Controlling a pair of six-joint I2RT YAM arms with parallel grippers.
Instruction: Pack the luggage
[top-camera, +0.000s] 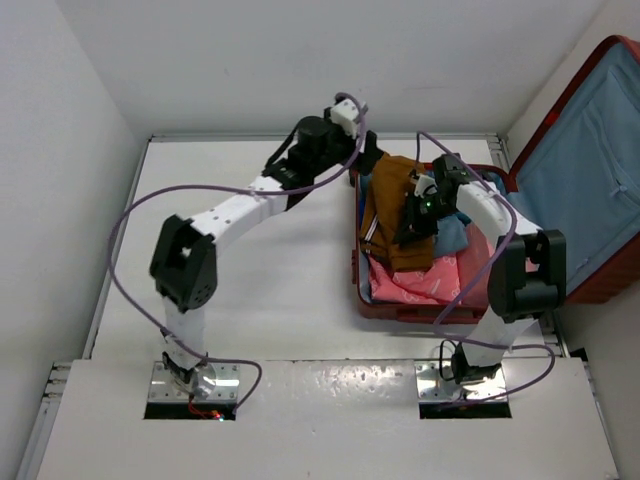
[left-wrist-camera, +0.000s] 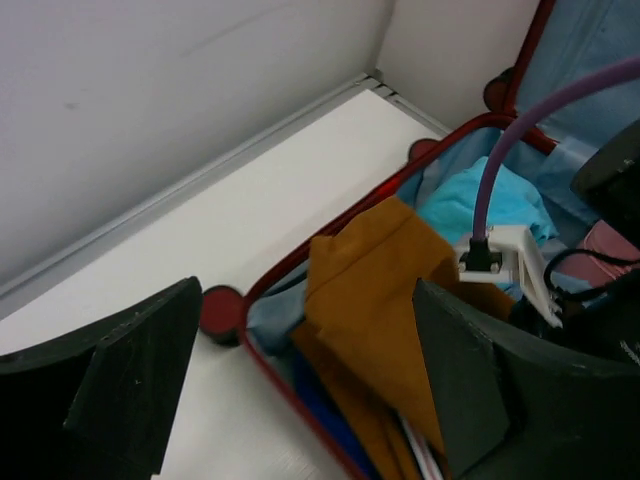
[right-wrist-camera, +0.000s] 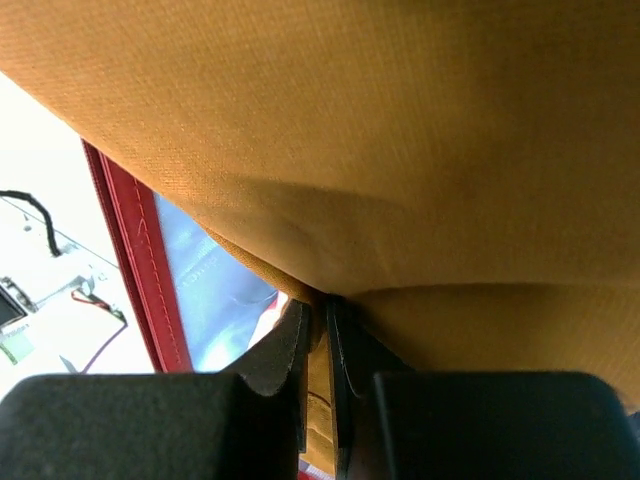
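The red luggage (top-camera: 400, 310) lies open at the right, its lid (top-camera: 590, 150) standing up with grey-blue lining. Inside lie a mustard garment (top-camera: 388, 195), a pink garment (top-camera: 440, 280) and a light blue garment (top-camera: 452, 238). My right gripper (top-camera: 417, 222) is shut on a fold of the mustard garment (right-wrist-camera: 350, 120), which fills the right wrist view above the gripper (right-wrist-camera: 317, 310); the red rim (right-wrist-camera: 135, 260) shows at the left. My left gripper (top-camera: 365, 160) is open and empty over the case's far left corner, its jaws (left-wrist-camera: 305, 300) straddling the rim (left-wrist-camera: 304, 419) and the mustard garment (left-wrist-camera: 370, 290).
White walls enclose the table at the back and the left. A red wheel (left-wrist-camera: 220, 312) sticks out at the case's far corner. Purple cables loop from both arms over the case (left-wrist-camera: 490, 170). White tabletop (top-camera: 260, 270) lies left of the case.
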